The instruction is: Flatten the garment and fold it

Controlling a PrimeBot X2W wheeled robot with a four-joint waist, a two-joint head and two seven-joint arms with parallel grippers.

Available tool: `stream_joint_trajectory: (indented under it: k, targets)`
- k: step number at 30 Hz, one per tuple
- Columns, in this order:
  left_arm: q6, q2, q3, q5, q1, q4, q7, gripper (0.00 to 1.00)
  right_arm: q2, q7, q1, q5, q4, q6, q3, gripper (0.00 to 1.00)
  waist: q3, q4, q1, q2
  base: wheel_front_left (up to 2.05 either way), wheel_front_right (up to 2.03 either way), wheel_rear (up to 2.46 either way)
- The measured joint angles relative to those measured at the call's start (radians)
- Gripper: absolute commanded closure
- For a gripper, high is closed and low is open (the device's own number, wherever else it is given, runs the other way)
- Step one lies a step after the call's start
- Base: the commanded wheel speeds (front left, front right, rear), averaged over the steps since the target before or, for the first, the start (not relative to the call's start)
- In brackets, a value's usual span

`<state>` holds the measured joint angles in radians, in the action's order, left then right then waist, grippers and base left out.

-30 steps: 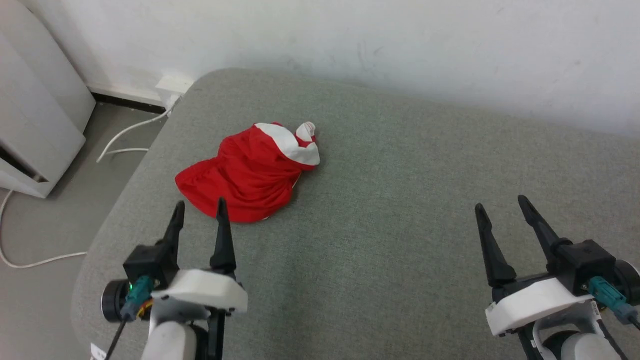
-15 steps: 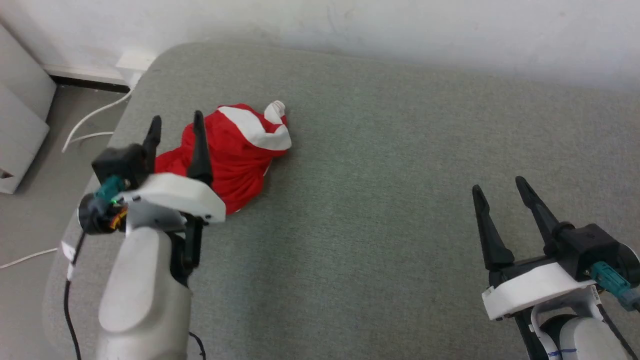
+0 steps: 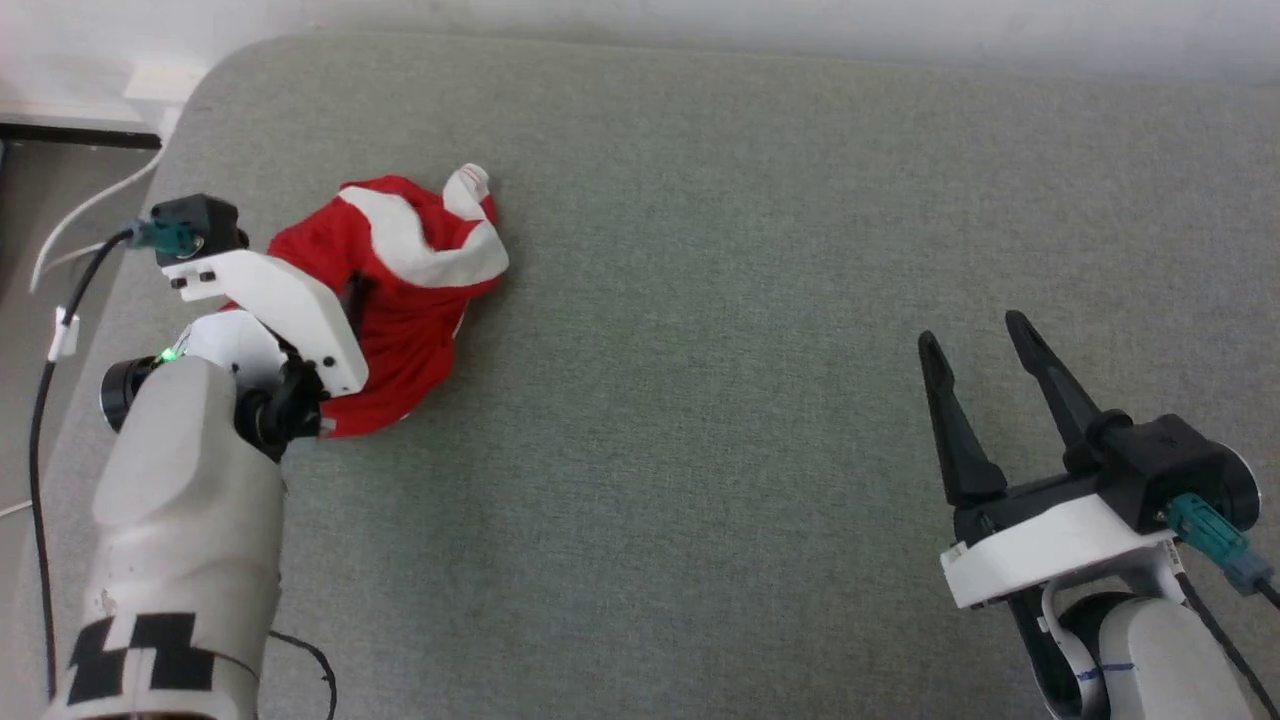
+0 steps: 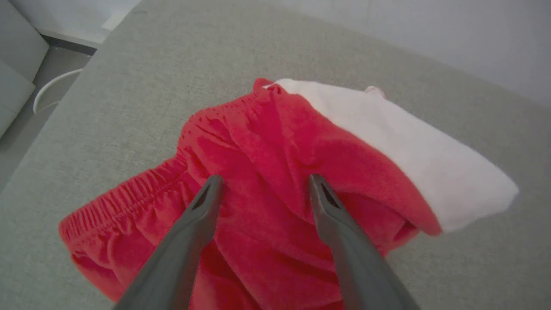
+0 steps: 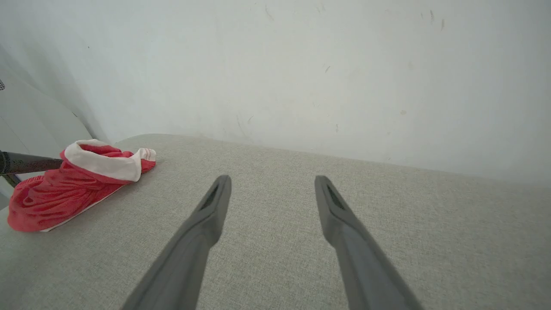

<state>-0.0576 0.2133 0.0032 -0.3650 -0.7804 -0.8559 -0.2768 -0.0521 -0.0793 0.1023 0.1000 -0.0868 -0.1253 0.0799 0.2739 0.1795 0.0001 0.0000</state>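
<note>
Grey-green upholstery (image 3: pixel 750 300), rounded at the corners, is running up to a pale wall (image 5: pixel 301 64); every item below is sitting on it or over it.

Item 1, the garment (image 3: pixel 400 290): lying bunched in a heap near the far left corner, not yet flattened. Thin bright red fabric is puckering into soft folds. A gathered elastic waistband (image 4: pixel 129 193) is showing along one edge, and a broad white band (image 4: pixel 400 146) is draping over the top, hiding the true outline.

Item 2, left gripper (image 4: pixel 264 183): hanging directly over the red middle of the heap, fingers (image 4: pixel 189 241) spread wide and grasping nothing. Whether the tips are touching cloth, I cannot tell. To my eye it is lining up a first pinch to lift and open the bundle.

Item 3, right gripper (image 3: pixel 972 330): waiting over bare upholstery, well apart from the garment, likewise parted and empty. It is probably being kept in reserve until a second edge is exposed.

Item 4, white cable (image 3: pixel 90 210): trailing on the floor beyond the left corner.
</note>
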Motion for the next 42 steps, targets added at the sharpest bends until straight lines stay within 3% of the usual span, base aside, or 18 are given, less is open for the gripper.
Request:
stream_joint_trajectory:
  k: [8, 9, 10, 12, 16, 20, 34, 42]
  targets:
    - [-0.048, 0.058, -0.003, -0.084, -0.102, -0.197, -0.281, 0.0, 0.001, -0.019, 0.024, 0.017, 0.017, 0.0, 0.023, 0.0, 0.042, -0.032, -0.0001, 0.0, 0.0, 0.0, 0.0]
    - [-0.052, 0.066, -0.004, -0.092, -0.117, -0.213, -0.313, 0.16, 0.001, -0.02, 0.026, 0.019, 0.02, 0.0, 0.023, 0.0, 0.045, -0.036, -0.0002, 0.0, 0.0, 0.0, 0.0]
    - [-0.056, 0.073, -0.006, -0.101, -0.132, -0.228, -0.343, 0.47, 0.001, -0.023, 0.026, 0.024, 0.022, 0.0, 0.023, 0.0, 0.047, -0.039, -0.0002, 0.0, 0.0, 0.0, 0.0]
    - [-0.057, 0.088, -0.009, -0.119, -0.153, -0.251, -0.385, 1.0, 0.001, -0.027, 0.026, 0.026, 0.024, 0.0, 0.023, 0.0, 0.051, -0.043, -0.0002, 0.0, 0.0, 0.0, 0.0]
    - [-0.065, 0.103, -0.023, -0.135, -0.163, -0.272, -0.402, 1.0, 0.001, -0.029, 0.027, 0.032, 0.031, 0.0, 0.021, 0.0, 0.046, -0.044, -0.0001, 0.0, 0.0, 0.0, 0.0]
    - [-0.065, 0.098, -0.049, -0.118, -0.141, -0.257, -0.313, 1.0, 0.001, -0.03, 0.026, 0.035, 0.041, 0.0, 0.014, 0.0, 0.021, -0.039, -0.0001, 0.0, 0.0, 0.0, 0.0]
    - [-0.002, 0.077, -0.105, 0.0, -0.154, -0.076, 0.311, 1.0, 0.001, -0.045, -0.03, 0.065, 0.061, 0.0, -0.054, 0.0, -0.129, -0.008, -0.0003, 0.0, 0.0, 0.0, 0.0]
    - [0.006, 0.011, -0.142, 0.018, -0.157, 0.026, 0.483, 1.0, 0.002, -0.045, -0.06, 0.077, 0.051, 0.0, -0.098, 0.0, -0.183, -0.051, -0.0003, 0.0, 0.0, 0.0, 0.0]
